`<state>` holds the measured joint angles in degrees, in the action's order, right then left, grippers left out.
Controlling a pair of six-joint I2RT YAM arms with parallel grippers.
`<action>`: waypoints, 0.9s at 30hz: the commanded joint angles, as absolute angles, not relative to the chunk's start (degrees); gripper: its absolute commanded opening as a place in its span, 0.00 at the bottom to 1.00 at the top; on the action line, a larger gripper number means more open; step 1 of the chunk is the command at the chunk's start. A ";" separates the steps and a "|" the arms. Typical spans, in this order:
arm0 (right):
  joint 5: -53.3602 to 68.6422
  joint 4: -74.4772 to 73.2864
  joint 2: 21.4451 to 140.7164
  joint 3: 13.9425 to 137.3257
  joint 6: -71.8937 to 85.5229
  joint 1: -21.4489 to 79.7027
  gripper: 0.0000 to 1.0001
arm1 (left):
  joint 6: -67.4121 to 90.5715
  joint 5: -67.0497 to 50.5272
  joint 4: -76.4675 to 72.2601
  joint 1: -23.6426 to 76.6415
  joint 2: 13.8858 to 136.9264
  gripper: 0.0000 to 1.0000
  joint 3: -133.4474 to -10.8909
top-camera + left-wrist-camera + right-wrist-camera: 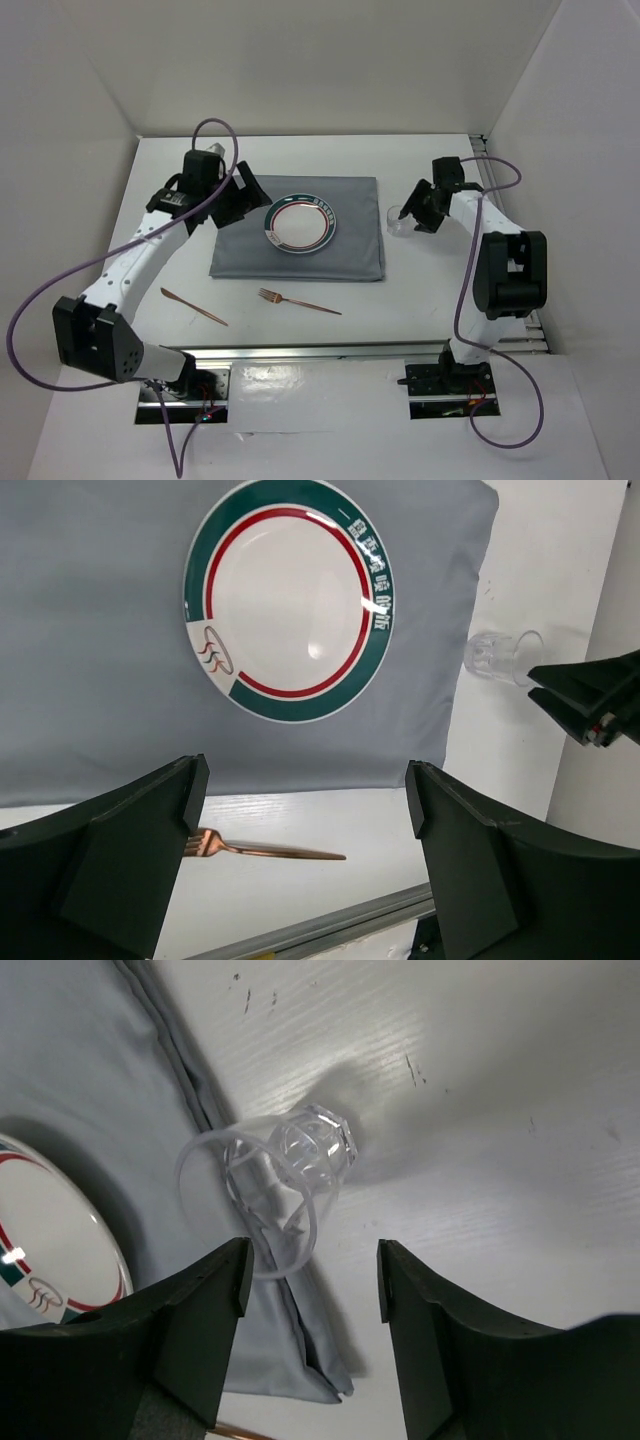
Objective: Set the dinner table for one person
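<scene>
Left fingers (pixel 120 865) and right fingers (pixel 190 1330) gape empty; the right pair should straddle the glass (pixel 285 1170) squarely, closing gently without snagging the mat (pixel 100 1080).

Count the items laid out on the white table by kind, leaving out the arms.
green-and-red-rimmed plate: 1
grey cloth mat: 1
clear glass: 1
copper fork: 1
copper knife: 1 (thin, so kind is less certain)
Total: 5
</scene>
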<state>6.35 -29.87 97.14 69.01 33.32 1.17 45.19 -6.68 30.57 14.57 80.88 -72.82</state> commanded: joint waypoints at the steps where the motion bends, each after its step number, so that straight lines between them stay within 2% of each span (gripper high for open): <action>1: 6.86 -24.53 98.78 71.81 32.17 0.62 0.62 | 44.12 -4.13 33.83 14.33 77.88 1.00 -71.02; 6: 6.86 -22.94 101.94 72.33 32.78 0.62 0.53 | 42.80 -4.13 34.37 15.38 74.28 1.00 -69.79; 9: 4.50 -22.94 102.48 72.95 32.78 1.14 0.34 | 42.80 -4.13 35.41 15.38 73.74 1.00 -69.17; 10: 3.70 -23.46 102.48 74.25 32.78 1.84 0.19 | 42.80 -4.13 35.42 15.38 73.22 0.98 -69.17; 11: 2.91 -23.99 102.48 75.05 32.78 1.85 0.10 | 42.80 -4.13 35.94 15.38 73.21 0.98 -69.17; 12: 0.46 -24.86 102.48 76.10 32.78 2.80 0.03 | 42.80 -4.13 35.95 15.38 72.52 0.98 -69.17; 13: -1.04 -26.70 102.48 78.55 32.17 4.12 0.00 | 42.80 -4.13 36.47 15.38 72.51 0.98 -69.17; 18: -6.50 -29.00 102.91 86.64 29.27 9.48 0.00 | 42.80 1.04 38.49 15.91 68.30 0.98 -69.17; 19: -6.50 -29.79 104.05 91.01 28.57 10.88 0.00 | 43.32 2.97 39.02 15.91 68.29 0.95 -69.17; 22: -6.50 -34.09 110.81 100.76 28.04 12.48 0.00 | 44.47 8.50 42.18 16.44 66.80 0.94 -68.03; 27: -5.89 -40.60 122.68 112.84 28.04 14.50 0.00 | 43.78 10.99 44.91 16.44 65.57 0.97 -68.03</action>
